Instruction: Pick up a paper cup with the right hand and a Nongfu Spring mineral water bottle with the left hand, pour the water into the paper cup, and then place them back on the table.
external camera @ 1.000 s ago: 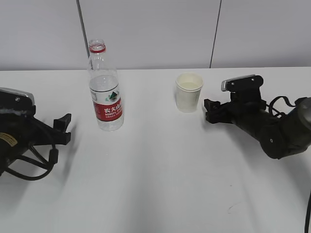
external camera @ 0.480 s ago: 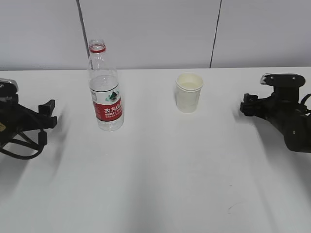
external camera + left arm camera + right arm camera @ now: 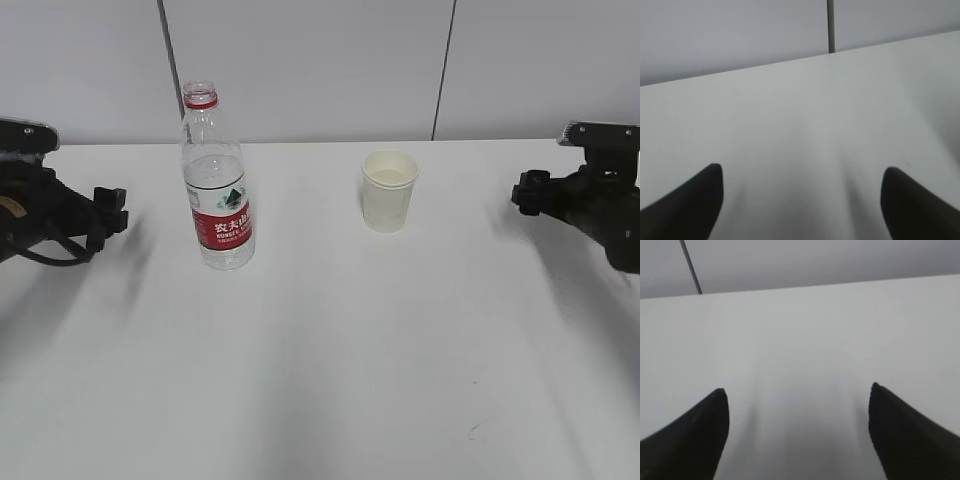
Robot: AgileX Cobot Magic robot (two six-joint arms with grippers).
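The Nongfu Spring bottle stands upright on the white table, uncapped, with clear water in it up to about its shoulder. The cream paper cup stands upright to its right. My left gripper is at the far left edge, well left of the bottle, open and empty; in its wrist view only bare table lies between the two black fingertips. My right gripper is at the far right, well right of the cup, open and empty; its wrist view shows only table and wall.
A grey panelled wall with dark vertical seams runs behind the table's far edge. A small dark scuff marks the table's front right.
Both arms have drawn back outward and upward from the middle: the left gripper away from the bottle to the left, the right gripper away from the cup to the right. Bottle and cup have stayed put.
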